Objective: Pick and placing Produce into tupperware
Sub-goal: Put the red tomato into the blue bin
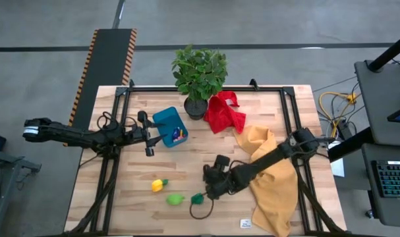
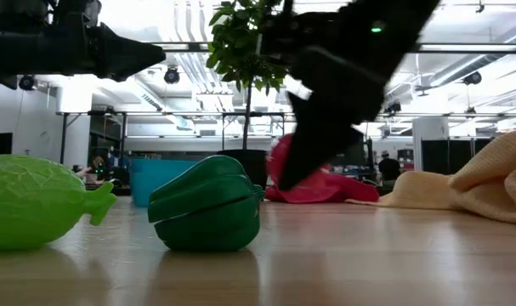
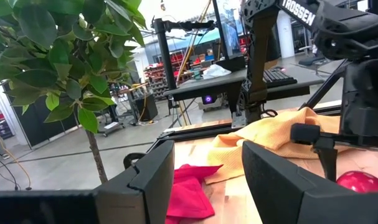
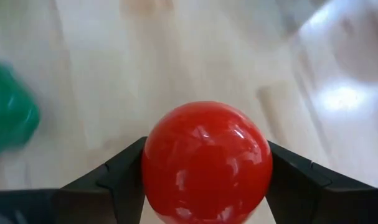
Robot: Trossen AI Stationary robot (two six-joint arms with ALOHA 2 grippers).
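Note:
The blue tupperware (image 1: 168,125) stands tilted near the table's middle left, with dark blue and pinkish produce (image 1: 180,135) inside. My left gripper (image 1: 149,139) is beside its left side, open and holding nothing (image 3: 207,180). A yellow piece (image 1: 160,185), a light green piece (image 1: 175,198) and a dark green pepper (image 1: 198,197) lie on the table toward the near edge. My right gripper (image 1: 213,186) is just right of the pepper (image 2: 206,214), shut on a red round fruit (image 4: 206,163). My right gripper holds the red round fruit pinched between its two fingers (image 4: 123,177), one on each side of the ball's widest part (image 4: 152,168). The fingers slant down from the table's right side. In the low view the fingers end above the tabletop, so the fruit looks lifted clear.
A potted plant (image 1: 198,74) stands at the far edge, just right of the tub. A red cloth (image 1: 225,112) lies beside it, and a yellow cloth (image 1: 275,178) is under my right arm. A thin black cord loop (image 1: 200,212) lies near the pepper.

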